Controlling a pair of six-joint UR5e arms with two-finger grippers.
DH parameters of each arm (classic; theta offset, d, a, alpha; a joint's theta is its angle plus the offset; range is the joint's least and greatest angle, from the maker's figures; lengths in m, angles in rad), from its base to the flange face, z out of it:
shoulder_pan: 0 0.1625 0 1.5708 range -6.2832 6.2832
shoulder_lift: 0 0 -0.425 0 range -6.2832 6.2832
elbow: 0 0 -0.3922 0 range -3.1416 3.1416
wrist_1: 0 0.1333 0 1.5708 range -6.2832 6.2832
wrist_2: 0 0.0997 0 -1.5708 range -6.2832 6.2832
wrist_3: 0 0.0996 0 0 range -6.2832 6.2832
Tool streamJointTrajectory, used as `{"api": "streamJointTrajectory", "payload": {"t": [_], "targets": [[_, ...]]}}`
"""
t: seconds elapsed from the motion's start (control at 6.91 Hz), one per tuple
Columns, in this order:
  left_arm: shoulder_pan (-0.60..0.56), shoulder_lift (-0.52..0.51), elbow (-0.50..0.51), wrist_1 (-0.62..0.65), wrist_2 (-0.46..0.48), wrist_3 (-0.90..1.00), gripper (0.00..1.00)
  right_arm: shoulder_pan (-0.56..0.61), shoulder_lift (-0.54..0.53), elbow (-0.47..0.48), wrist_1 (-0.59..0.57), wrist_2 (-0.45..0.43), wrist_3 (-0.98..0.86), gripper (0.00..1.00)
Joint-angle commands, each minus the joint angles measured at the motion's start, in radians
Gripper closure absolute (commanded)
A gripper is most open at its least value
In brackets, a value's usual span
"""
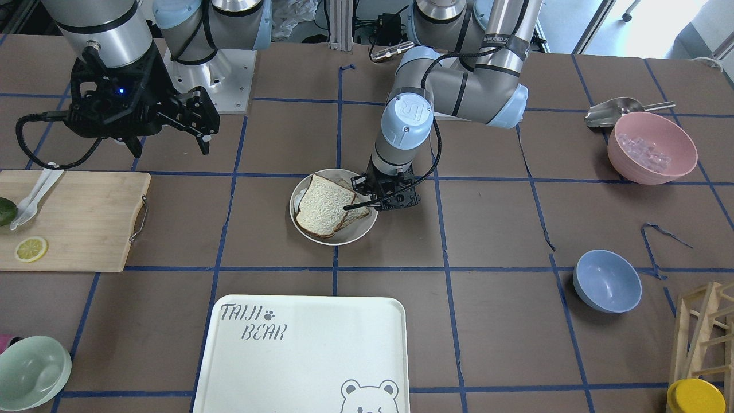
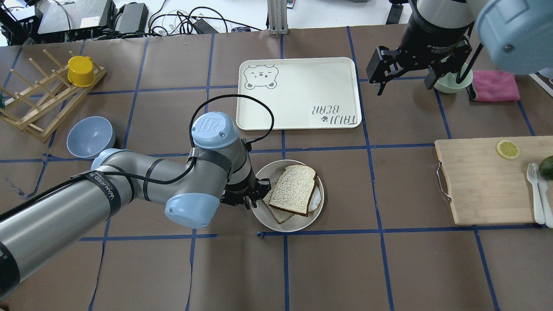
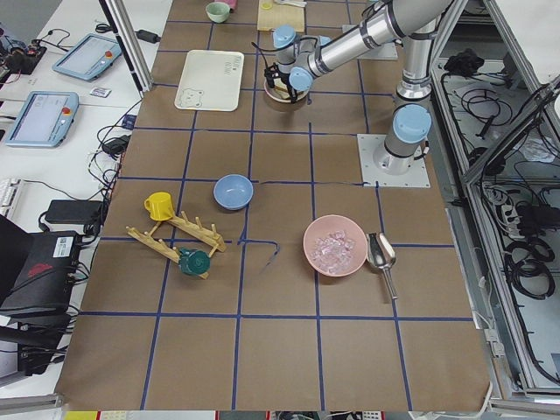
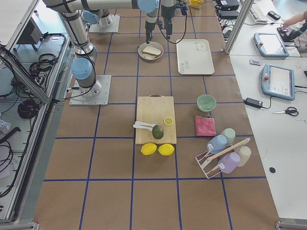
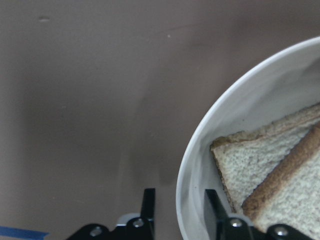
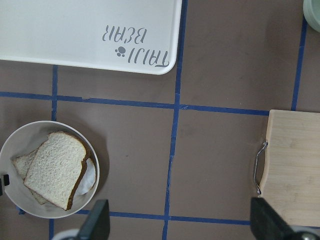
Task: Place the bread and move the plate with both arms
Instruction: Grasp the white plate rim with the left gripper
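The bread (image 1: 324,203) lies on top of a smaller slice in the round cream plate (image 1: 355,234) at the table's middle. It also shows in the overhead view (image 2: 298,189) and the right wrist view (image 6: 55,170). My left gripper (image 1: 370,201) is low at the plate's edge. In the left wrist view it (image 5: 179,200) is open, with one finger outside the plate's rim (image 5: 240,100) and one inside it. My right gripper (image 2: 406,80) is open and empty, high above the table and well away from the plate (image 2: 263,218).
The white bear-print tray (image 1: 321,355) lies just beyond the plate. A wooden cutting board (image 1: 86,218) with a lemon slice and a white fork lies on my right side. A blue bowl (image 1: 606,281) and a pink bowl (image 1: 651,146) stand on my left side.
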Motion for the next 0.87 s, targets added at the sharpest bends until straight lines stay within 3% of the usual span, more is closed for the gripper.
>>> {"api": "streamJointTrajectory", "payload": {"t": [0.0,0.14,0.58,0.72], "targets": [[0.000,-0.001,0.001,0.000,0.000,0.000,0.92,-0.001,0.000,0.000,-0.010,0.001,0.000,0.00],[0.003,0.001,0.003,0.003,0.000,0.000,1.00,-0.001,0.000,0.000,-0.010,-0.001,0.000,0.00],[0.009,0.026,0.008,0.106,-0.003,0.023,1.00,0.000,0.000,0.002,-0.003,-0.001,0.003,0.00],[0.031,0.036,0.008,0.117,-0.062,0.020,1.00,0.002,-0.001,0.002,0.000,-0.001,0.003,0.00]]}}
